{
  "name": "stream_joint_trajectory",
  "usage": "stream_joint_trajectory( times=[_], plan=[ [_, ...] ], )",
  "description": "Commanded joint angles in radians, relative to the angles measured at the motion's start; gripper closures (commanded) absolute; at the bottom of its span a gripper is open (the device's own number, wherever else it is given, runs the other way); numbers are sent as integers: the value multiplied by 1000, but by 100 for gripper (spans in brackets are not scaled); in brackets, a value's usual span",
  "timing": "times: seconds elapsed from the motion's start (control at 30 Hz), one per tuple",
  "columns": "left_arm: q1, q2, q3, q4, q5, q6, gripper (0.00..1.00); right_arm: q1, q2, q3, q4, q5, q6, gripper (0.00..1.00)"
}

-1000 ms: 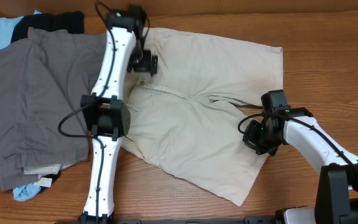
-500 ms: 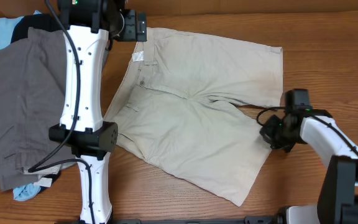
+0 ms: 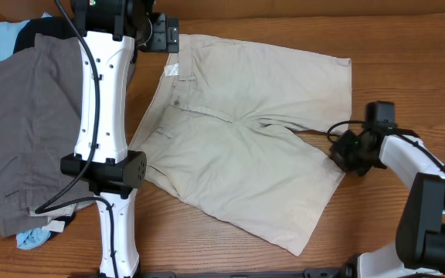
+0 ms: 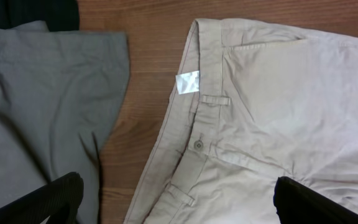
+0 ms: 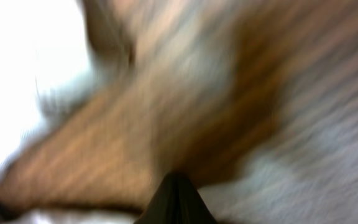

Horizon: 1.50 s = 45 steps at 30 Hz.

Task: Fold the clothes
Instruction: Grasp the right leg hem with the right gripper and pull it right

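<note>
Lying flat and unfolded on the counter (image 3: 207,251), the khaki shorts (image 3: 246,147) show no fold made yet; the right gripper (image 3: 351,152) sits just beside the leg hem at their right edge, its jaws shut. Farther back, the left gripper (image 3: 163,35) hangs over the waist corner by the white label (image 4: 188,82), jaws spread and empty, with the gray shorts (image 3: 29,131) piled to the left. Judged next: each arm must pinch an edge of the khaki shorts and carry one half over the other.
</note>
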Motion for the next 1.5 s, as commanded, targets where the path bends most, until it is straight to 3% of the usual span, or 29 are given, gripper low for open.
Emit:
stream_joint_trajectory(
  times=[0.0,0.2,0.27,0.37,0.43,0.53,0.7,0.77,0.93,1.47],
  plan=[
    [5,-6,8,11,-21,19,0,-59,96,-26,14,179,26,96],
    [5,-4,8,21,-20,19,0,-84,96,39,91,114,-55,96],
    [5,-4,8,19,-20,19,0,-84,96,66,70,37,-108,84],
    [7,-4,8,19,-20,19,0,-84,96,123,-40,-107,-197,59],
    [8,-4,8,19,-20,23,0,-84,96,158,-157,-183,-251,53],
    [8,-4,8,19,-20,23,0,-83,96,168,-296,-206,-303,51],
    [7,-4,8,15,-20,23,0,-77,96,132,-375,-176,-332,52],
    [7,-4,8,15,-20,23,0,-74,96,117,-367,-177,-331,58],
    [7,-4,8,16,-21,23,0,-75,96,96,-309,-176,-330,96],
    [6,-4,8,16,-12,22,0,-163,96,119,14,49,-292,96]
  ],
)
